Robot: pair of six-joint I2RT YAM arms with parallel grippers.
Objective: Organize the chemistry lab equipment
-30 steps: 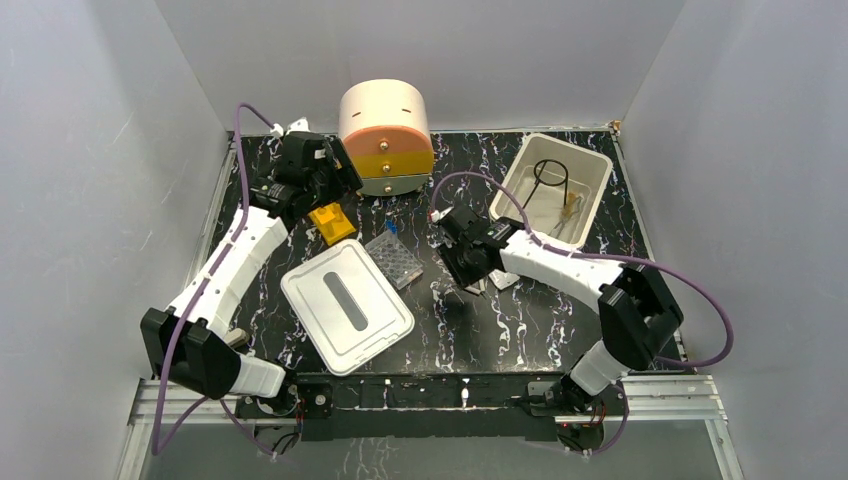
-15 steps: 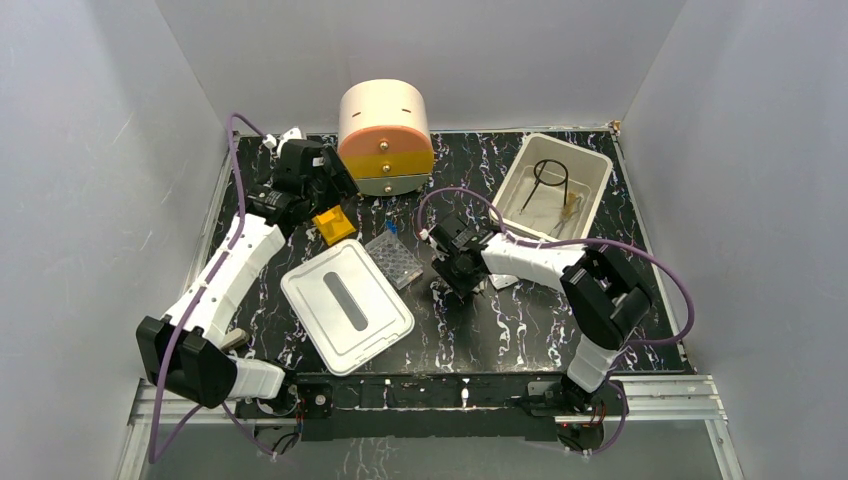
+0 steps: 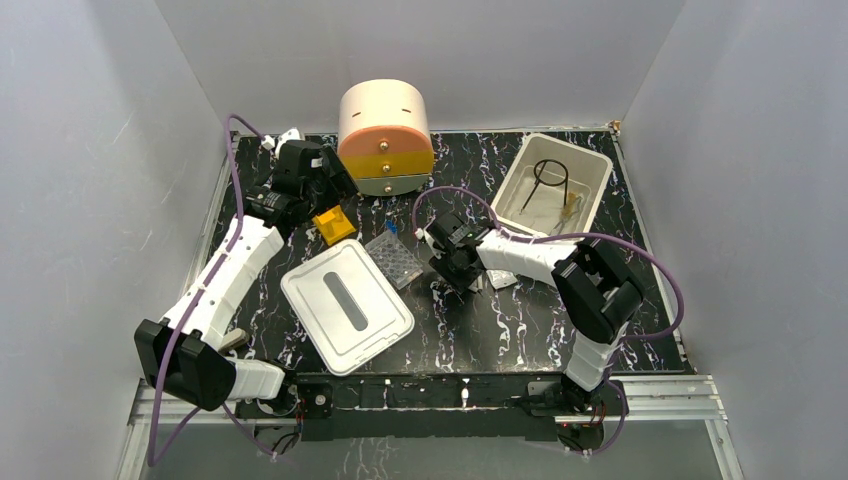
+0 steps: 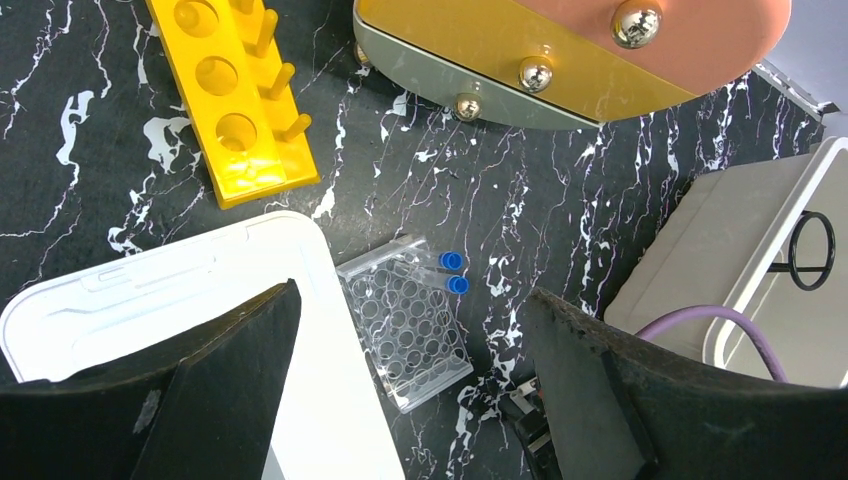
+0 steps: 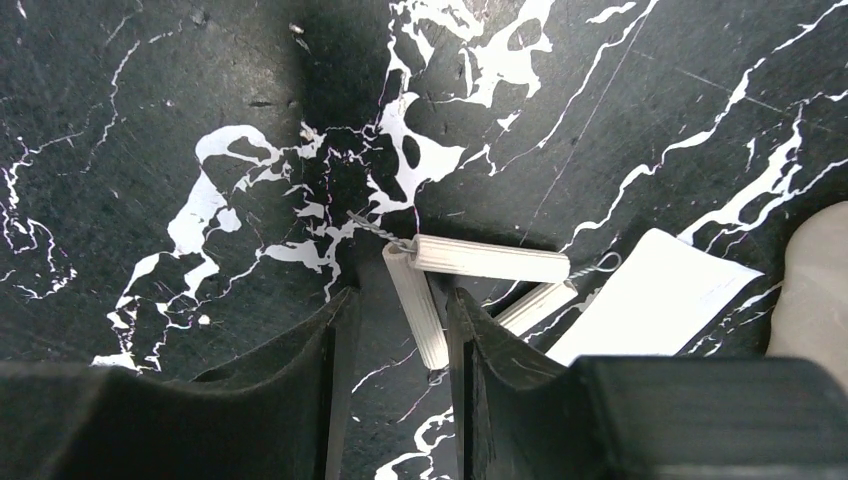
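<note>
The white triangle (image 5: pixel 432 318) of ribbed tubes on twisted wire lies on the black marbled table, in the top view (image 3: pixel 480 284) at centre. My right gripper (image 5: pixel 400 300) is low over it, open, with one tube leg between the jaws, close to the right finger and with a gap on the left. My left gripper (image 4: pixel 412 300) is open and empty, held high near the yellow rack (image 4: pixel 235 100). Below it lie the clear well plate (image 4: pixel 410 325) and two blue-capped tubes (image 4: pixel 452 272). A black wire ring with thin legs lies in the white bin (image 3: pixel 520 165).
The white lid with a grey slot (image 3: pixel 346 305) lies front left, touching the well plate. The round peach-orange-yellow drawer unit (image 3: pixel 385 135) stands at the back. A white card (image 5: pixel 660 295) lies right beside the triangle. Grey walls close in on three sides.
My right gripper has shifted slightly left and its elbow has swung in toward the centre. My left gripper has barely moved.
</note>
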